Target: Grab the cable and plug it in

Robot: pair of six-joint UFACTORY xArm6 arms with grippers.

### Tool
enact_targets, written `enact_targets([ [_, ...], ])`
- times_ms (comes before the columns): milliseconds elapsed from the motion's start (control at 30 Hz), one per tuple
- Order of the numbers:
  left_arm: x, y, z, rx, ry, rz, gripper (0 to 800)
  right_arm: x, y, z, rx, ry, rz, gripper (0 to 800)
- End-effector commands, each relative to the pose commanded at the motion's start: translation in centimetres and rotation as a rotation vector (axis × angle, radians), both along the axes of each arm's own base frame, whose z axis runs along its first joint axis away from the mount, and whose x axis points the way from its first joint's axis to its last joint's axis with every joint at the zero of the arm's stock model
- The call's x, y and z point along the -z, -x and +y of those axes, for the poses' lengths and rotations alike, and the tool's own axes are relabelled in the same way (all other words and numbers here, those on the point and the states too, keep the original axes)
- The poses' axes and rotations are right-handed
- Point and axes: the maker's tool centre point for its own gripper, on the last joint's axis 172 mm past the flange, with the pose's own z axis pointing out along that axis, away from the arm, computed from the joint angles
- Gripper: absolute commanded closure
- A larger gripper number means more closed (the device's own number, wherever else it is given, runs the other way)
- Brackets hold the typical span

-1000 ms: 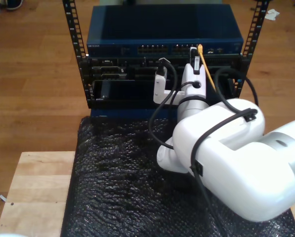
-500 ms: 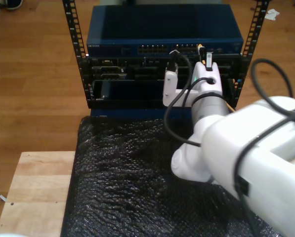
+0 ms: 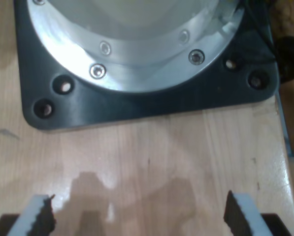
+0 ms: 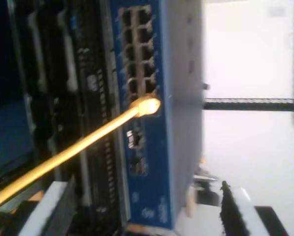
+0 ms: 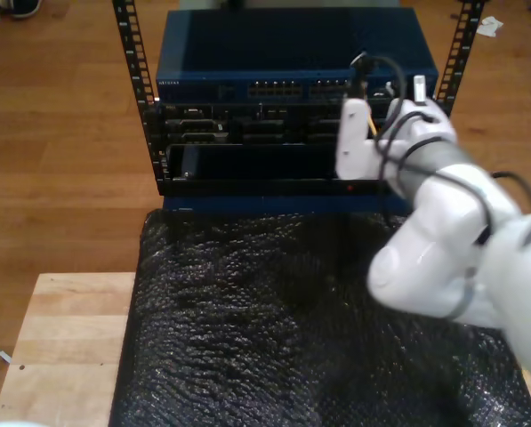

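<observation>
Hiding cable [image 4: 87, 140] tail | plug [image 4: 147, 105] blurred at switch [image 4: 151, 162] port

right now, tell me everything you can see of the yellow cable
The cable is thin, yellow-orange and smooth like plastic jacket. In the second wrist view it runs straight and taut on a slant, its tip at a port in the blue switch; blur hides whether it is fully seated. Its other end leaves the picture beside one finger of my second claw, whose jaws stand apart. In the exterior view a short yellow stretch shows by the arm's wrist.
</observation>
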Motion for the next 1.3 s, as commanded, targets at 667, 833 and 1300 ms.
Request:
enact_targets([
  [667, 0.0, 0.0, 0.0, 0.000, 0.000, 0.000, 0, 5.1, 8.1, -17.8, -0.042, 0.213, 0.487, 26],
  [833, 0.0, 0.0, 0.0, 0.000, 0.000, 0.000, 0, 7.2, 12.0, -21.3, -0.050, 0.199, 0.621, 6],
  [1300, 0.0, 0.0, 0.0, 0.000, 0.000, 0.000, 0, 9.8, 24.7, -26.7, -0.121, 0.130, 0.860, 2],
])
